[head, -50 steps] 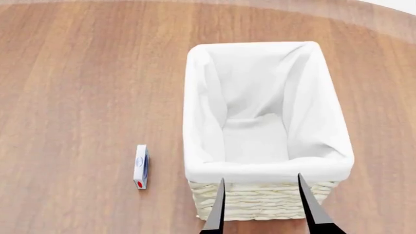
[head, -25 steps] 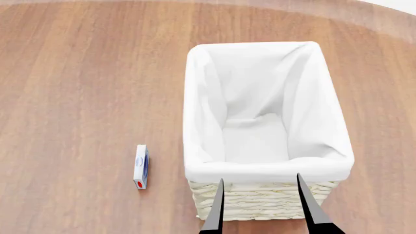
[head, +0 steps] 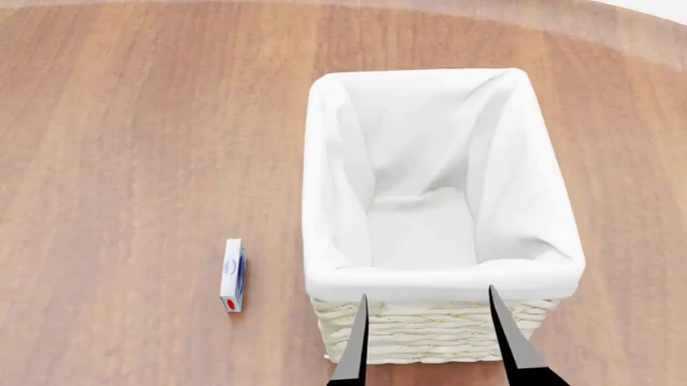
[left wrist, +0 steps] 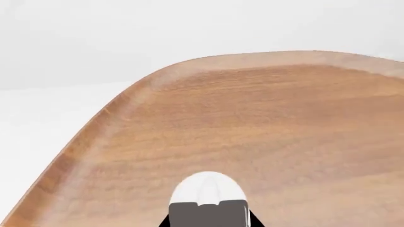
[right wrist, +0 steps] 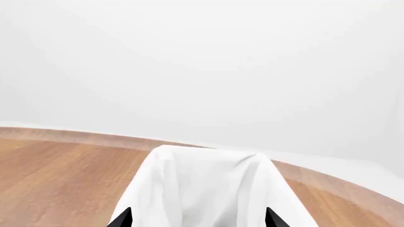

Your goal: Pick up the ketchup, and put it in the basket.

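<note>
I am looking down from the head camera onto a broad wooden tabletop [head: 129, 121] with warm reddish-brown grain running across it; its far edge curves, and a pale strip of white floor or wall shows past it at the upper right corner. On the table stands a large rectangular cream wicker basket [head: 429, 331] lined with white cloth folded over its rim, its long side running away from me, and the liner inside holds nothing I can see. To the left of the basket, well apart from it, a small white rectangular box with blue print and a red dot [head: 232, 275] lies on the wood. My right gripper [head: 429, 342] shows as two thin black fingers spread wide apart in front of the near wicker wall, with nothing between them. In the right wrist camera the same basket's white liner [right wrist: 208, 189] rises between the two black fingertips, with a plain white room behind the table's rim. The left wrist camera shows bare wood, the rounded table edge [left wrist: 126, 99] and white surroundings; at the bottom, the white end of the ketchup bottle shows between the left gripper's black fingers. The ketchup bottle appears in none of my other views.
</note>
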Available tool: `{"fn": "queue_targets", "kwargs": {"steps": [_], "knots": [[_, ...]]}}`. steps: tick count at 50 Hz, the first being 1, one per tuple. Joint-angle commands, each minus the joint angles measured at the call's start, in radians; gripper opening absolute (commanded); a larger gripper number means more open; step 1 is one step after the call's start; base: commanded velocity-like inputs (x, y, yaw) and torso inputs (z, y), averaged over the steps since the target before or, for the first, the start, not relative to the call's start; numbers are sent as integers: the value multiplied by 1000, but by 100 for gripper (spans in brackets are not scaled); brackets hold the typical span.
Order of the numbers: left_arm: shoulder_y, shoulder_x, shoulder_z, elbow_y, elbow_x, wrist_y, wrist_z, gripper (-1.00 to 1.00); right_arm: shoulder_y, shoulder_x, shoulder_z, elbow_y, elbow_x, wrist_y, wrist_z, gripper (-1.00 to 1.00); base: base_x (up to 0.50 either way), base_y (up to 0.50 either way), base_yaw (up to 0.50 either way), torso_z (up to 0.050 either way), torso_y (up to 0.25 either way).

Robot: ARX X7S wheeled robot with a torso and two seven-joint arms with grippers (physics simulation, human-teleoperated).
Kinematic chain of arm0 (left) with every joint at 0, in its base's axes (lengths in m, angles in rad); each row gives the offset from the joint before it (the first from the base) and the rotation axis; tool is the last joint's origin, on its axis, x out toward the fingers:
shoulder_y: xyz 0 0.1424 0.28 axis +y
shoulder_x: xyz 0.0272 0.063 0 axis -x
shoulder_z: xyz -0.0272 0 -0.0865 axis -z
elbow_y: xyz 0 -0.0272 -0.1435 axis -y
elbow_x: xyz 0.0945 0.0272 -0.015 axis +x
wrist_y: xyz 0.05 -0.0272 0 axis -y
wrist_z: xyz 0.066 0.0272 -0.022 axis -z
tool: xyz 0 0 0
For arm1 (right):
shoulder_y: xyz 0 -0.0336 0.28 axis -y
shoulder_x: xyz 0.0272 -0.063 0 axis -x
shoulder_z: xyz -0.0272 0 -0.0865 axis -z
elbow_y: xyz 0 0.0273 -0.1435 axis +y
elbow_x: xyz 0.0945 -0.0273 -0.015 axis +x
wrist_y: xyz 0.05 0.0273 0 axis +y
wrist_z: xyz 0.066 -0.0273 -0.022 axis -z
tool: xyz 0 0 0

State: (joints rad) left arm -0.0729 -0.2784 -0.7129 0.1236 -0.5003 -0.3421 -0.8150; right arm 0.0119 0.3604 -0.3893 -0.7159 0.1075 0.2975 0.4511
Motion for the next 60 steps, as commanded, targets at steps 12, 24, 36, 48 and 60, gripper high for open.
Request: {"fn": "queue_targets", "kwargs": {"steps": [12, 24, 36, 48, 60], "knots": [[-43, -200, 229, 452, -177, -293, 175, -100, -1, -15, 15, -16, -18, 3, -17, 100, 0, 0, 0, 0, 0], [-218, -331, 351, 570, -350, -468, 211, -100, 1, -11, 12, -21, -17, 5, -14, 100, 0, 0, 0, 0, 0], [-431, -368, 570, 511, -412, -550, 333, -100, 4, -8, 14, -18, -10, 4, -13, 100, 0, 0, 0, 0, 0], [-620, -353, 759, 386, -385, -580, 469, -100, 6, -7, 15, -19, -2, 5, -10, 100, 0, 0, 0, 0, 0], [-746, -350, 885, 263, -376, -577, 657, -100, 10, -6, 11, -12, 3, 1, -10, 100, 0, 0, 0, 0, 0]]}}
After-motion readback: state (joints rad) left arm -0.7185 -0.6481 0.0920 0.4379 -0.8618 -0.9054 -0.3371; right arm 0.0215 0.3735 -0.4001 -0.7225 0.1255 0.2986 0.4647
